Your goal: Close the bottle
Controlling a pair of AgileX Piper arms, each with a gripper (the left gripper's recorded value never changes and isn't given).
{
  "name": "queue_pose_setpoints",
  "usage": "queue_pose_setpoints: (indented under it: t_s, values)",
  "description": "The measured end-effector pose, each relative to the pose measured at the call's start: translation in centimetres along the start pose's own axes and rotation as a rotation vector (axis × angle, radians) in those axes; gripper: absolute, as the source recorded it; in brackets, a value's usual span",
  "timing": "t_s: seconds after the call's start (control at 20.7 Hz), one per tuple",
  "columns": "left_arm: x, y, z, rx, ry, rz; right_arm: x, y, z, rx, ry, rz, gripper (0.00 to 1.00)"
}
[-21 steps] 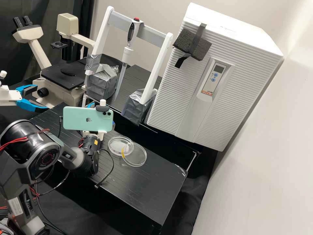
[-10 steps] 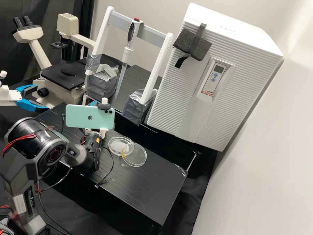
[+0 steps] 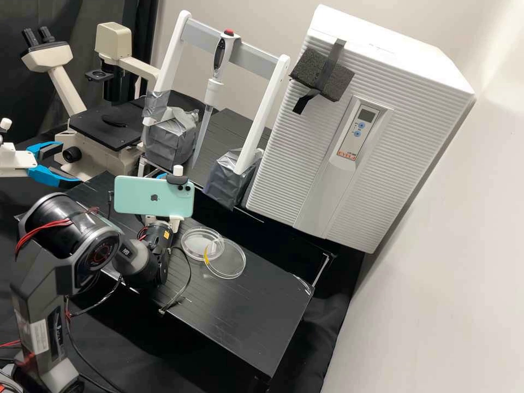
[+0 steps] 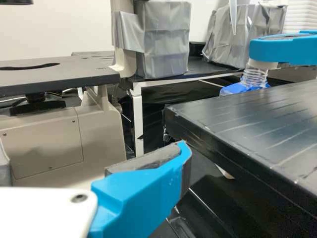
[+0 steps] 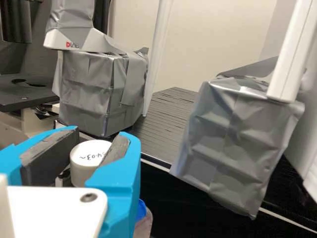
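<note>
Directly over the bottle [image 4: 256, 78], right gripper [image 5: 81, 146] pinches the cap [image 5: 92, 156]; left gripper [image 3: 65, 162] gapes empty.

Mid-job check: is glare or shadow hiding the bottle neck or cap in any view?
High view: the phone on the arm stands before the work spot; small glints on the dishes. Left wrist view: pale sheen on the bench top, but the bottle neck is clearly lit, no glare. Right wrist view: the cap in the right gripper is evenly lit; shadow beneath it.
</note>
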Motion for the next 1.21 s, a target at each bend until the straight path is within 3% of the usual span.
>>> queue_pose_setpoints:
  t_s: [0.24, 0.53, 1.21]
  values:
    - [0.0, 0.0, 0.0, 0.0, 0.0, 0.0, 0.19, 0.12, -0.06, -0.019, 0.005, 0.003, 0.0]
    - [0.0, 0.0, 0.0, 0.0, 0.0, 0.0, 0.24, 0.08, 0.02, -0.024, 0.002, 0.0, 0.0]
    - [-0.06, 0.04, -0.17, -0.001, 0.006, 0.002, 0.84, -0.17, 0.68, -0.001, -0.031, 0.0, 0.0]
